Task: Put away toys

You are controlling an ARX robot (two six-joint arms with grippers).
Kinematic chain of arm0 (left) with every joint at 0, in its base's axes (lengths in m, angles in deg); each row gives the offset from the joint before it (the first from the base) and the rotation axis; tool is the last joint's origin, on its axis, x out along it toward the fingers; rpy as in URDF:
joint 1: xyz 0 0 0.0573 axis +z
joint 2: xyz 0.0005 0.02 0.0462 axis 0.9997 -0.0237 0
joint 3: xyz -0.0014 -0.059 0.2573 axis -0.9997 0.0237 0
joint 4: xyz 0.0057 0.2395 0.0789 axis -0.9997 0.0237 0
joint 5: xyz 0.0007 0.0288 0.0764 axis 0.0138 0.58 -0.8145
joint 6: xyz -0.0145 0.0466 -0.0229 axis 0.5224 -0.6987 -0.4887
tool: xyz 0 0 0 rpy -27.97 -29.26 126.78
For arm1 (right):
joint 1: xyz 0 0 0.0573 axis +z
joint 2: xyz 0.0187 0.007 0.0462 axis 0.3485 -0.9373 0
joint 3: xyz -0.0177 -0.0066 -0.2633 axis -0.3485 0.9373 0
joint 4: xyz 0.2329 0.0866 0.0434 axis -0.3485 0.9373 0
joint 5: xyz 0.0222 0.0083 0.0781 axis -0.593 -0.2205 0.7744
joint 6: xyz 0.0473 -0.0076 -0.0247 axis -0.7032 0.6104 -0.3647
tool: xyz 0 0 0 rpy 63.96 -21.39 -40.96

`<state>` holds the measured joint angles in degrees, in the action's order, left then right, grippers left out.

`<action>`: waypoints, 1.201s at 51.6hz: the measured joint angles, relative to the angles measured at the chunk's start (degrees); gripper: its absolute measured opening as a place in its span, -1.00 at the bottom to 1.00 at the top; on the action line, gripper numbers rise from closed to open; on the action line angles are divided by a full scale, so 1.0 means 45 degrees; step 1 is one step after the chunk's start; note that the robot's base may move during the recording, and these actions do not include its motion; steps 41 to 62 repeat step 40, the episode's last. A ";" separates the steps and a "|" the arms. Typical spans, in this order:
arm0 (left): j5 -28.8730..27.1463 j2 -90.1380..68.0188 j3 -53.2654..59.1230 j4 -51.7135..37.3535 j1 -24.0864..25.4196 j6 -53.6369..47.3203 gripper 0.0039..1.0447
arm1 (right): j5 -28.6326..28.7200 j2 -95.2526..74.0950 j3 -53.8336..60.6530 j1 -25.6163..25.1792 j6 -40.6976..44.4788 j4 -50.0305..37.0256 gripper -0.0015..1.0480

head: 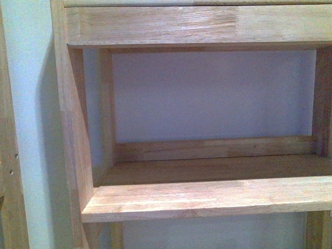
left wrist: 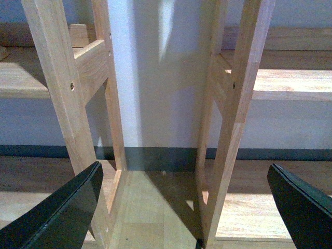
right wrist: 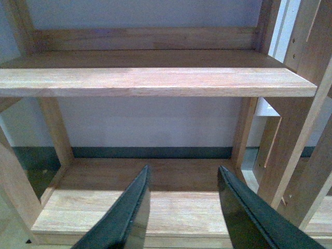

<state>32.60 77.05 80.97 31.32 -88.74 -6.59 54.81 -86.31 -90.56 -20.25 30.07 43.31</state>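
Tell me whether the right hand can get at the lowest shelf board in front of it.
Probably yes. The right hand is open and holds nothing, and the lowest shelf board lies bare just beyond its fingertips, with nothing between them. The shelf above sits well higher.
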 joint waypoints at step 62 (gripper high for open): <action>0.0005 0.0000 0.0000 0.0000 0.0000 0.0000 0.88 | 0.0000 0.0000 0.0000 0.0000 0.0000 0.0000 0.87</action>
